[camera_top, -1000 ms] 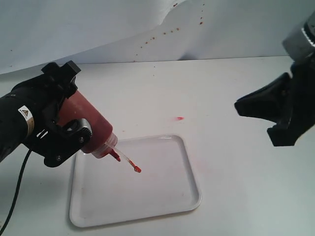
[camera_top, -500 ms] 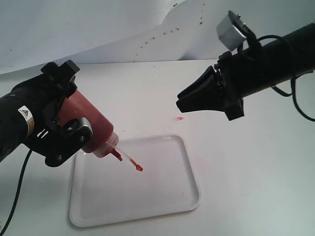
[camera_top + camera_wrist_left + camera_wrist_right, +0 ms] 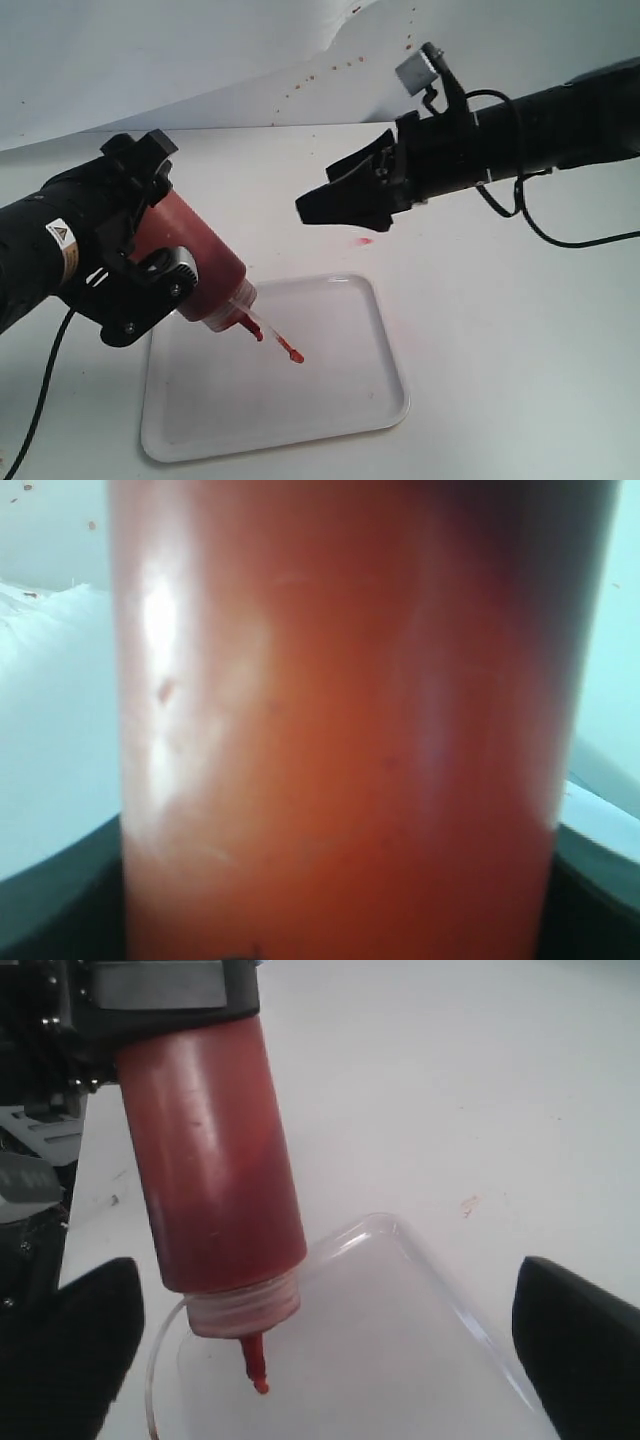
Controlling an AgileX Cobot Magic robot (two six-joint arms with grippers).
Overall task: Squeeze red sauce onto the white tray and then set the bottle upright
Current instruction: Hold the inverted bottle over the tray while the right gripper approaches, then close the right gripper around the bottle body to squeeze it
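Squeeze step in hand, I'd say. My left gripper has its jaws clamped on the bottle, tilted nozzle-down over the white tray near its left end. There's just a bead of red sauce hanging at the tip, and I can't see any on the tray itself yet. The right gripper hovers above the table with its jaws spread wide, pointed at the bottle. Next it probably has to straddle the bottle's bare lower body and pinch gently, with the nozzle kept over the tray.
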